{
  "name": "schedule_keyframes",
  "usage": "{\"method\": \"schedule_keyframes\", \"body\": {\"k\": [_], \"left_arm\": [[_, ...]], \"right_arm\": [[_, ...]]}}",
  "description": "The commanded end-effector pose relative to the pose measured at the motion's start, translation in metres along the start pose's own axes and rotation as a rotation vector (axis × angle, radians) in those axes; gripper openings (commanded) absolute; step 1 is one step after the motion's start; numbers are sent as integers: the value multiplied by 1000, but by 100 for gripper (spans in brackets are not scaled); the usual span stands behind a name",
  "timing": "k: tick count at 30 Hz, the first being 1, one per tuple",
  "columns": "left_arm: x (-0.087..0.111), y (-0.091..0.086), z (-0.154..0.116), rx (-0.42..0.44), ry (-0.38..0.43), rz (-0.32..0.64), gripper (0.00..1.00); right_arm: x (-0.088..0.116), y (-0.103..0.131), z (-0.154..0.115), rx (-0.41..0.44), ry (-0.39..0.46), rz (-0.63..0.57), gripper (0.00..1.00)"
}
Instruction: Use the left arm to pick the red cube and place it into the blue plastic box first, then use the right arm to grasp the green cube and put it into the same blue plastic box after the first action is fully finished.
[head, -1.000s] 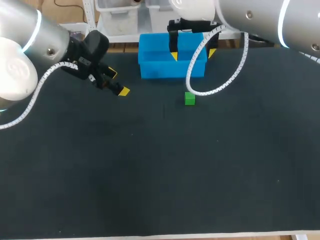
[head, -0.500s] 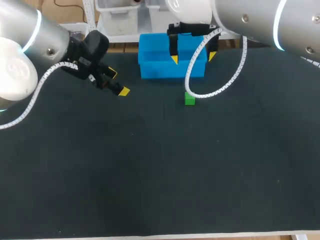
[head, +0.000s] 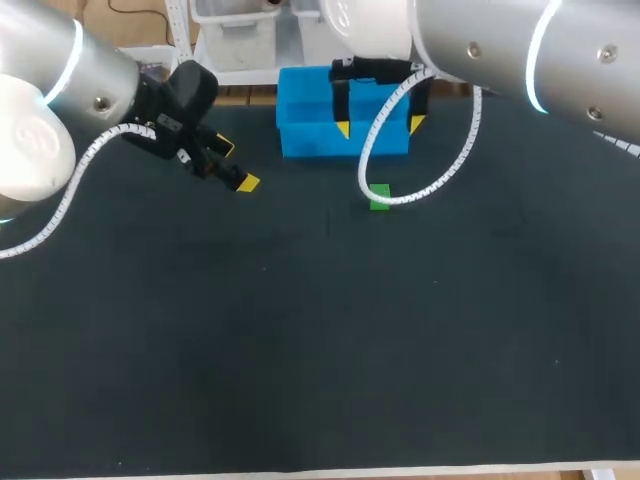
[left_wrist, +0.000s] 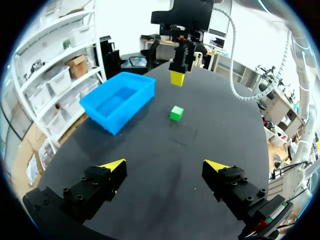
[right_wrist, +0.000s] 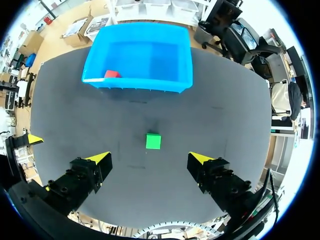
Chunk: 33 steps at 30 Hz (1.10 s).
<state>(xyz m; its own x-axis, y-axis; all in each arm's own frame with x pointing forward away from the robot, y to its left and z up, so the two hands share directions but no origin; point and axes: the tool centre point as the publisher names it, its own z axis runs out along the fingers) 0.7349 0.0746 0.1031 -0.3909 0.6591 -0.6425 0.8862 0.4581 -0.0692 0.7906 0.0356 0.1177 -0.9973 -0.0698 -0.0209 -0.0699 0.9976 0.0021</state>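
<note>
The green cube (right_wrist: 153, 141) lies on the black table (head: 300, 350), in its far half and a little right of the middle. It is apart from the near wall of the blue box, and nothing touches it. My right claw (right_wrist: 150, 158) hangs above it, spread wide and holding nothing. In the right wrist view the cube sits just ahead of the gap between the two yellow tips, roughly centred between them. The left wrist view shows this claw well clear of the table, so it is not yet down at the cube.

Further back, towards the far left corner, my left claw (head: 235, 166) hangs over the table. It too is wide open and empty, well apart from both the cube and the box.

The blue box (right_wrist: 135, 85) stands at the middle of the far edge. The red cube (right_wrist: 112, 74) rests on its floor, at the left end beside the near wall.

With the red cube in the box and the left claw off to the side, I judge the first step finished and the second in hand: the right arm is lining up on the green cube. The next move calls for a small shift forward and a straight drop until the fingers straddle the cube. Then comes a squeeze on two opposite faces and a lift high enough to clear the box wall.
</note>
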Motion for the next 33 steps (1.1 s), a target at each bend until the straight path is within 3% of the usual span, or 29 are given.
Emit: {"method": "schedule_keyframes", "body": {"k": [1, 19, 33], "left_arm": [[1, 0, 0, 2, -6, 3, 100], [1, 0, 0, 2, -6, 3, 100], [1, 0, 0, 2, -6, 3, 100]], "right_arm": [[6, 1, 9, -3, -14, 3, 100], [19, -3, 44, 11, -7, 28, 100], [13, -13, 72, 10, -9, 33, 100]]}}
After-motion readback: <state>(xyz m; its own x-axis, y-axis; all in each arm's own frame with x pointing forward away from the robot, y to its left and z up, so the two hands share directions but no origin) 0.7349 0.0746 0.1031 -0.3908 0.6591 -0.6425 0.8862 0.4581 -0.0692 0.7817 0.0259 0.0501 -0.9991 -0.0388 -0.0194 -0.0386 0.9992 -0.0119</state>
